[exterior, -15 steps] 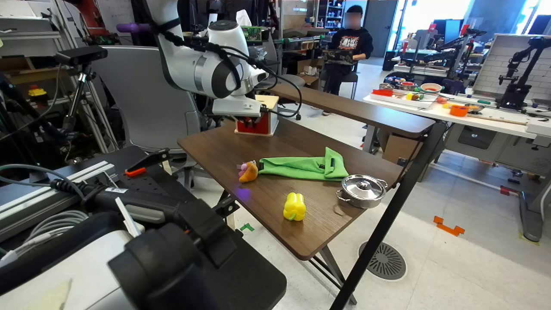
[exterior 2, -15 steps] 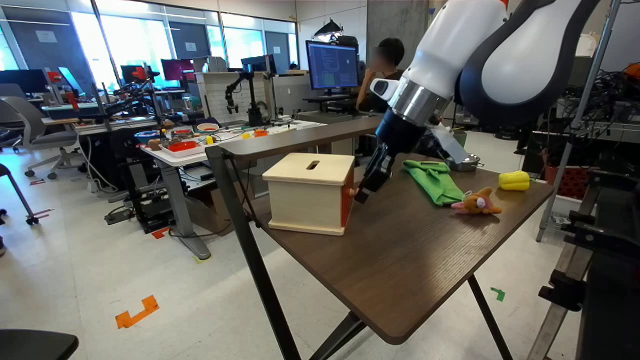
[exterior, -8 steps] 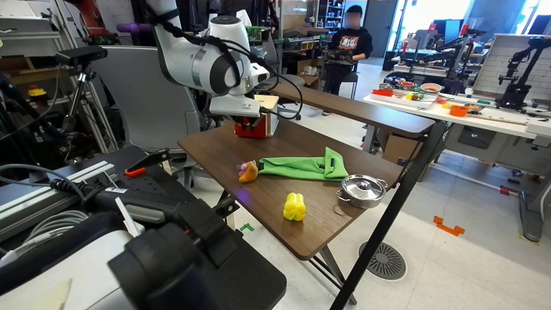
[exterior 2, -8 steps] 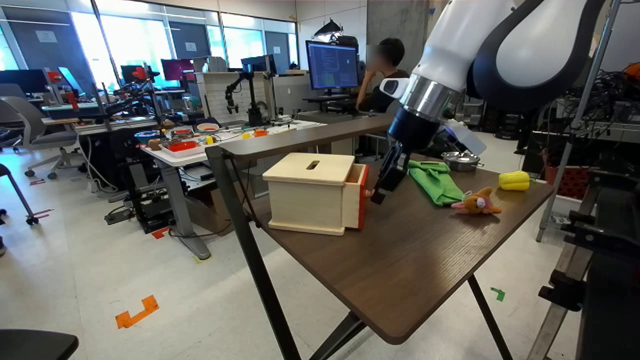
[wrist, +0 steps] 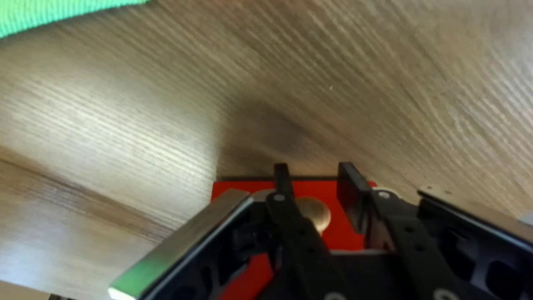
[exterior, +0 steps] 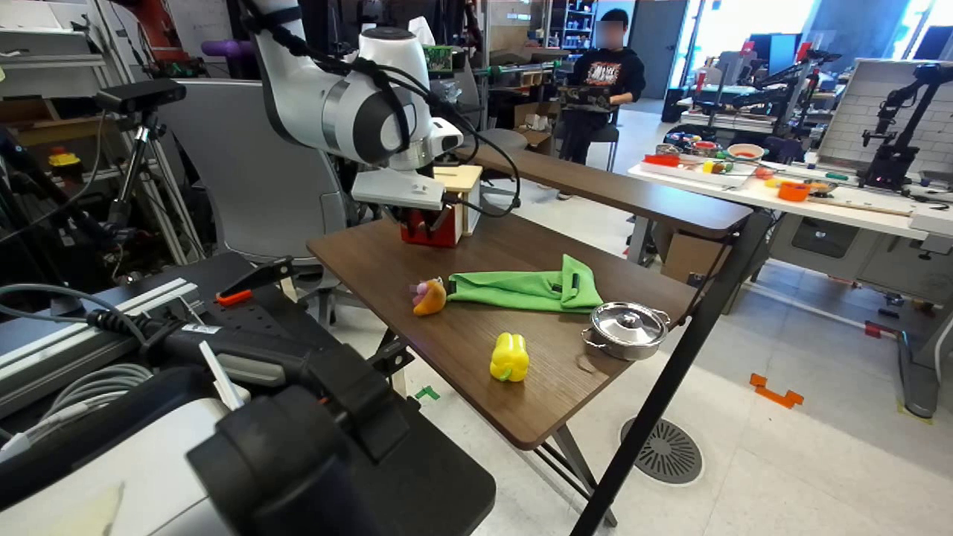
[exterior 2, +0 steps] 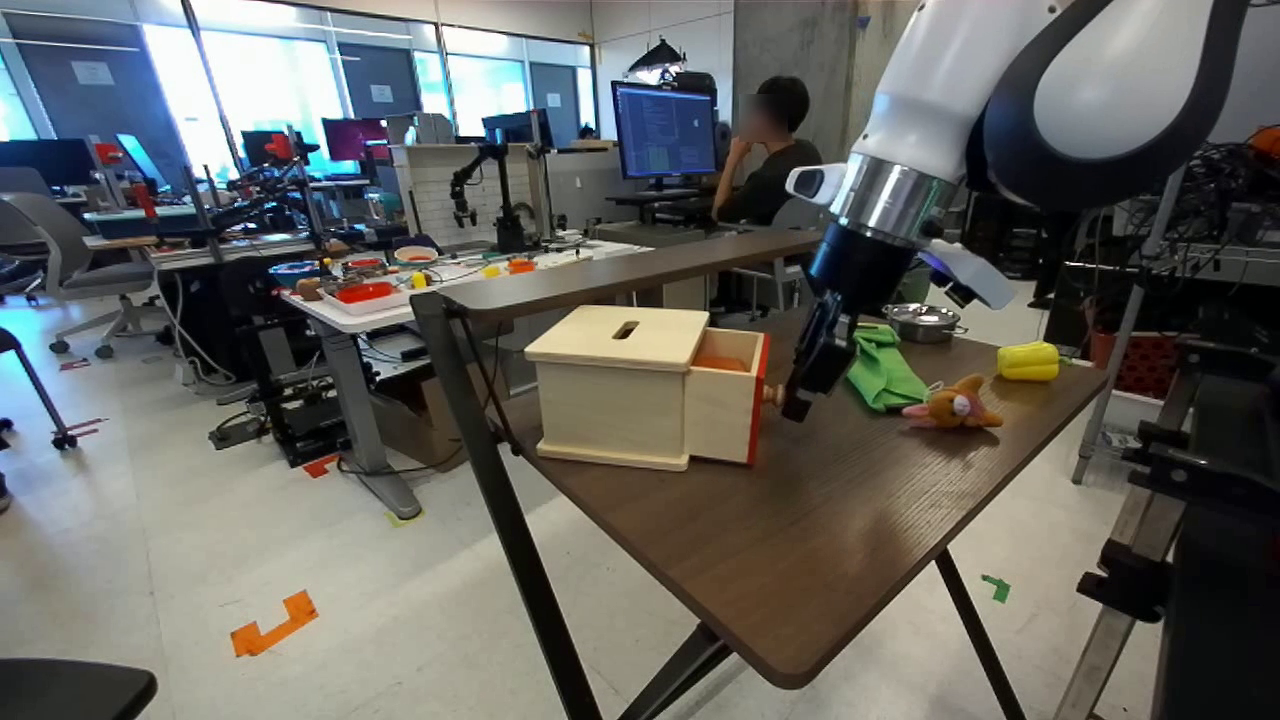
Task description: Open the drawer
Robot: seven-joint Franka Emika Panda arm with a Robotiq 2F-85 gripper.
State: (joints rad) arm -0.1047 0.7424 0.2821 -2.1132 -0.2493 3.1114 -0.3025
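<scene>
In an exterior view, a pale wooden box (exterior 2: 615,405) stands toward the left end of the brown desk (exterior 2: 800,530), with a raised shelf (exterior 2: 600,277) behind it. The drawer (exterior 2: 722,415) sticks out of the box's right side, partly open, its top uncovered and the thin edge of its red front showing. On that front is a round wooden knob (exterior 2: 773,395), and just right of it comes the black hand (exterior 2: 803,398), tilted, with its tips down at the knob. The wrist view shows its fingers (wrist: 351,189) standing a moderate way apart, the knob between them and red visible on one side of it; whether the other finger touches it, I cannot tell. Right of the hand lies the green cloth (exterior 2: 885,372), folded, with the silver pot (exterior 2: 925,325) behind it. Next comes an orange and pink plush toy (exterior 2: 945,408), just beside the cloth's near end, and last, close to the desk's right edge, a yellow pepper (exterior 2: 1027,362) on its side.
</scene>
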